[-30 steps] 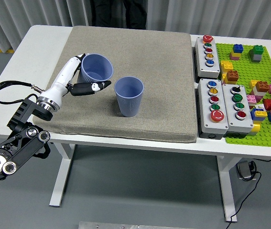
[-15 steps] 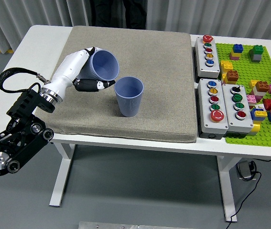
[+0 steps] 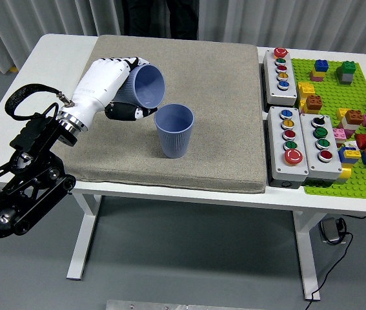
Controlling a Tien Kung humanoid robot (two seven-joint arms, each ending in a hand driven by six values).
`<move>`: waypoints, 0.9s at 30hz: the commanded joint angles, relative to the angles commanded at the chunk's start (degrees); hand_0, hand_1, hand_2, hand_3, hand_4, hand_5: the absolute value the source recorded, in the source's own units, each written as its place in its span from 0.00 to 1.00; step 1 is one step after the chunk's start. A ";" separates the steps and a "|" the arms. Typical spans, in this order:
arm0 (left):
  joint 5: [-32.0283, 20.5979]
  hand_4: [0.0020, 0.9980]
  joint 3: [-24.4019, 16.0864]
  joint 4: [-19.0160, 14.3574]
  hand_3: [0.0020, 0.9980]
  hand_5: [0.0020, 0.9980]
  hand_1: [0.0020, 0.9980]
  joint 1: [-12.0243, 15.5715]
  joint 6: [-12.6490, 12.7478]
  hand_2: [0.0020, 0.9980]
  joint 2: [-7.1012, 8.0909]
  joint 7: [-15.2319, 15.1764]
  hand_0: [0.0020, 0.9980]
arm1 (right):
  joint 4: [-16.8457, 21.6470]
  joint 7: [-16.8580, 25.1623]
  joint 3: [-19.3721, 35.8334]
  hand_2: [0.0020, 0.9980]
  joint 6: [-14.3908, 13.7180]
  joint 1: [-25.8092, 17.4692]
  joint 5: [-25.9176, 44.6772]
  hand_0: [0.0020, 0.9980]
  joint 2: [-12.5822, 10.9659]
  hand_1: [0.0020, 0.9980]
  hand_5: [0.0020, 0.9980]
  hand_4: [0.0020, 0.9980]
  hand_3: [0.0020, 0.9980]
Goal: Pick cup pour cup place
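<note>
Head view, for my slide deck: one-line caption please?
Left hand tips a ribbed blue plastic cup toward an upright matching cup on the grey mat.

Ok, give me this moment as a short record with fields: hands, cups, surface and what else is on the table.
left hand: gripping the held cup, lifted and tipped, mouth toward the standing cup
right hand: not in view
standing cup: upright on the grey mat, just right of and below the held cup
contents: none visible
other: button boxes and green brick plate at right
</note>
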 joint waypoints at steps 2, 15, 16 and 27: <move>0.55 0.81 0.33 0.12 0.52 0.17 0.51 -0.18 0.18 0.54 0.13 0.07 0.57 | 0.00 -0.01 -0.04 0.60 0.00 0.06 0.05 0.70 -0.02 0.65 0.32 0.00 0.60; 6.72 0.81 1.96 1.18 0.52 0.16 0.51 -1.29 0.66 0.53 0.31 0.81 0.57 | 0.00 -0.06 -0.13 0.60 -0.02 0.12 0.13 0.70 -0.02 0.64 0.32 0.00 0.60; 6.87 0.81 2.05 1.19 0.52 0.16 0.51 -1.34 0.67 0.53 0.32 0.82 0.57 | 0.01 -0.07 -0.12 0.60 -0.02 0.11 0.12 0.70 -0.02 0.64 0.32 0.00 0.60; 8.30 0.80 2.76 1.04 0.52 0.16 0.51 -1.84 1.03 0.53 0.43 1.10 0.56 | 0.02 -0.10 -0.09 0.60 0.01 0.22 -0.01 0.70 -0.05 0.64 0.32 0.00 0.60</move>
